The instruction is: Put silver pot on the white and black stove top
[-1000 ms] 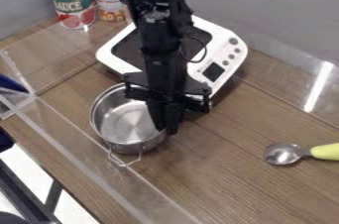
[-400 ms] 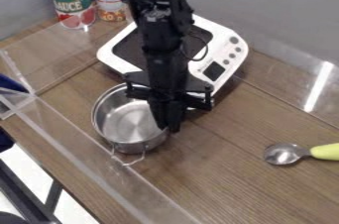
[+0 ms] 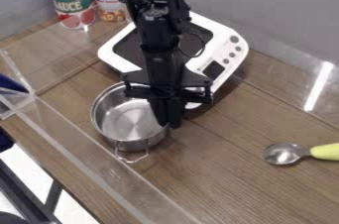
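Gripping the silver pot's [image 3: 130,125] rim, the closed claw [image 3: 171,119] stands over a wooden table [image 3: 252,193].

- The silver pot [image 3: 129,126] stands on the table [image 3: 252,183], near its front edge.
- The white and black stove top [image 3: 212,55] sits just behind it.
- Two cans [image 3: 70,5] occupy the back-left corner.
- A spoon [image 3: 299,153] lies at the right edge.

The black hand [image 3: 171,121] points straight down with its jaws closed on the right rim of the silver pot [image 3: 129,124], which sits on the wooden tabletop [image 3: 239,168]. Just behind stands the white and black stove top [image 3: 212,55]; a spoon [image 3: 298,153] lies well apart at right, and two cans [image 3: 82,3] stand at the back.
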Controlling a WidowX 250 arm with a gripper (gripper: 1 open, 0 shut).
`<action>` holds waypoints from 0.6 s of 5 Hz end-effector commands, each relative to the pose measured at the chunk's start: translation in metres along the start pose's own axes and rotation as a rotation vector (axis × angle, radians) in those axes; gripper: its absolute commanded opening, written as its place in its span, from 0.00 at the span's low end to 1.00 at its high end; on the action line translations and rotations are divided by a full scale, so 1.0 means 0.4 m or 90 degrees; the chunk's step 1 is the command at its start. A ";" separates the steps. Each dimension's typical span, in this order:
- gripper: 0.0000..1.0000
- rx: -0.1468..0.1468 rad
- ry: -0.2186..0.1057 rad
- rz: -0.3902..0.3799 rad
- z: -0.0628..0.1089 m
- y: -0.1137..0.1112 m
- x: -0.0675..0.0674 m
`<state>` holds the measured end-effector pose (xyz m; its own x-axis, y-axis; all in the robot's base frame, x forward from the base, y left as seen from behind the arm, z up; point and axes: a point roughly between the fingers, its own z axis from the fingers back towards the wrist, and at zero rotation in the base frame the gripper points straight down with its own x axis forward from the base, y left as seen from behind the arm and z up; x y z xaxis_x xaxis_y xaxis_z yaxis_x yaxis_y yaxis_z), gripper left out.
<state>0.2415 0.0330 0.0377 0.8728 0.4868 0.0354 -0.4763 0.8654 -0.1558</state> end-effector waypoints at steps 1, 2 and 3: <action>0.00 -0.017 -0.030 0.007 0.018 -0.017 0.011; 0.00 -0.021 -0.031 0.008 0.017 -0.027 -0.008; 0.00 -0.024 -0.038 0.039 0.027 -0.036 0.009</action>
<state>0.2399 0.0260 0.0386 0.8352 0.5488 0.0352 -0.5364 0.8271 -0.1681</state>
